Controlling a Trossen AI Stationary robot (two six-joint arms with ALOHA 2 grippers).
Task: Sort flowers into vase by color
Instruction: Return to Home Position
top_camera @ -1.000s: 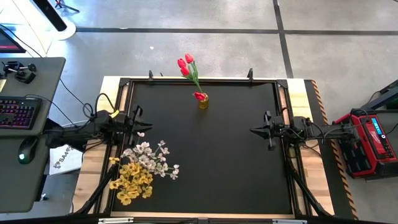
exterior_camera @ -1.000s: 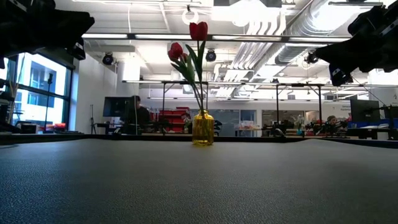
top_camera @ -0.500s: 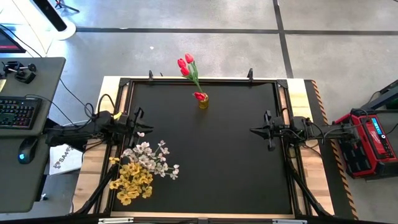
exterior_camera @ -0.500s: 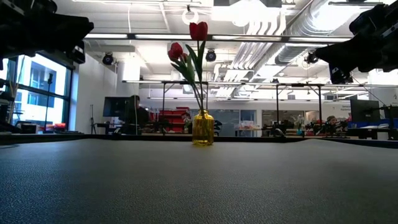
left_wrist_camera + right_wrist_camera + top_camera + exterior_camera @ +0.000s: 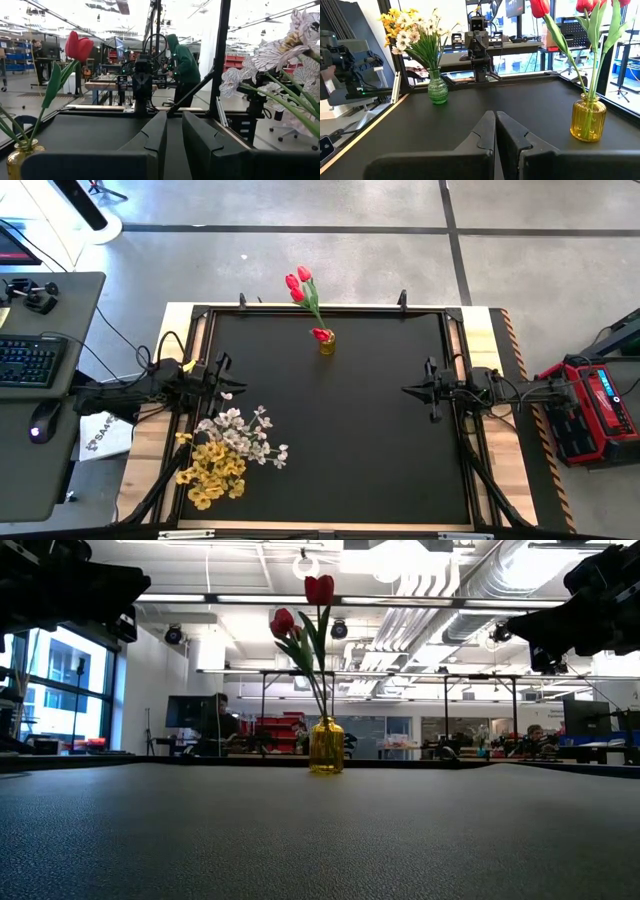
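An amber glass vase [image 5: 327, 345] stands near the table's far edge and holds red tulips [image 5: 298, 285] by their stems, upright in the low view [image 5: 319, 588]. A green glass vase [image 5: 438, 92] stands near the left near corner. It holds yellow blossoms [image 5: 212, 470] and white blossoms [image 5: 240, 430] together. My left gripper [image 5: 230, 377] hovers at the table's left edge, just far of that bunch, with a narrow gap between its fingers [image 5: 174, 120]. My right gripper [image 5: 405, 390] waits shut at the right edge [image 5: 495, 120]. Neither touches anything.
Black mat [image 5: 350, 450] inside a raised frame with corner posts. A desk with keyboard and mouse [image 5: 40, 425] lies beyond the left edge, a red device [image 5: 590, 405] beyond the right. A person in a green hoodie [image 5: 182, 60] stands in the room behind.
My left arm has settled slightly at the table's left edge; its gripper stays near the same place. Vases and flowers have not moved.
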